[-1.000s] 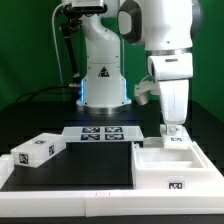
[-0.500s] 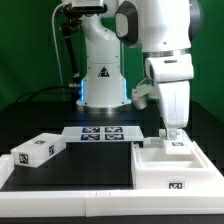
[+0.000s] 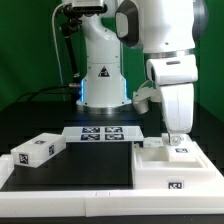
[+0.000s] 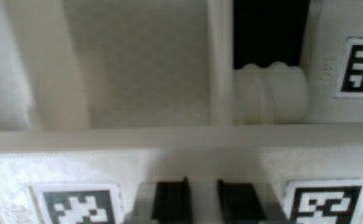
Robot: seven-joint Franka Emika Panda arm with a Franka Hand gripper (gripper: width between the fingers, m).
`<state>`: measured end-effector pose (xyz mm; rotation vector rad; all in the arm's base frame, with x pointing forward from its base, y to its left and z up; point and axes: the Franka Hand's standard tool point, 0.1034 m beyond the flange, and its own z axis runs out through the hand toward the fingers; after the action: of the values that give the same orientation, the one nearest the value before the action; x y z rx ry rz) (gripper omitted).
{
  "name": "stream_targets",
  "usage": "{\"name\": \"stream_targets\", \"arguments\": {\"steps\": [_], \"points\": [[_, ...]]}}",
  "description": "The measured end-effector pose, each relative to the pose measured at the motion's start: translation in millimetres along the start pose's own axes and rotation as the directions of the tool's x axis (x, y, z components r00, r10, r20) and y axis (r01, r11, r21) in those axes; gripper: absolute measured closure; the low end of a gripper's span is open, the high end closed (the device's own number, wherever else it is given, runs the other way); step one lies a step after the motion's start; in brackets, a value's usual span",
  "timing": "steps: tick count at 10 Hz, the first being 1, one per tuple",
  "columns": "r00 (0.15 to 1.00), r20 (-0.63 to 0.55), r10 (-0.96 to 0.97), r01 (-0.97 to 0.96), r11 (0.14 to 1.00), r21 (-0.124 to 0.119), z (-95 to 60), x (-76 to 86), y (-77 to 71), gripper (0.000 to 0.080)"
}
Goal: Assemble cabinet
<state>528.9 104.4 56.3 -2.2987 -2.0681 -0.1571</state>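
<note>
The cabinet's large white box lies at the exterior view's right front, with a tag on its front wall. My gripper hangs straight down over its far right corner. There its tips meet a small white tagged part. In the wrist view my two black fingers stand close together, with a thin white strip between them. They sit on a white part that has a tag on each side. My gripper looks shut on this part. Beyond it are white walls and a round peg.
A white tagged block lies at the exterior view's left on the black table. The marker board lies flat at the middle back. The robot's base stands behind it, with cables at the back left.
My gripper has moved a little toward the exterior view's right and slightly down. The small tagged part at its tips has moved with it.
</note>
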Motion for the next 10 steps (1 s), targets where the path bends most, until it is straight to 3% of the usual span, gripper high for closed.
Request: {"name": "stream_targets", "arguments": {"steps": [6, 8, 10], "points": [[1.0, -0.004, -0.022, 0.022, 1.0, -0.005, -0.3, -0.7, 5.2, 0.0729], [1.0, 0.003, -0.018, 0.018, 1.0, 0.016, 0.0, 0.7, 19.0, 0.0729], [1.0, -0.005, -0.023, 0.023, 1.0, 0.009, 0.7, 1.1, 38.6, 0.0729]]}}
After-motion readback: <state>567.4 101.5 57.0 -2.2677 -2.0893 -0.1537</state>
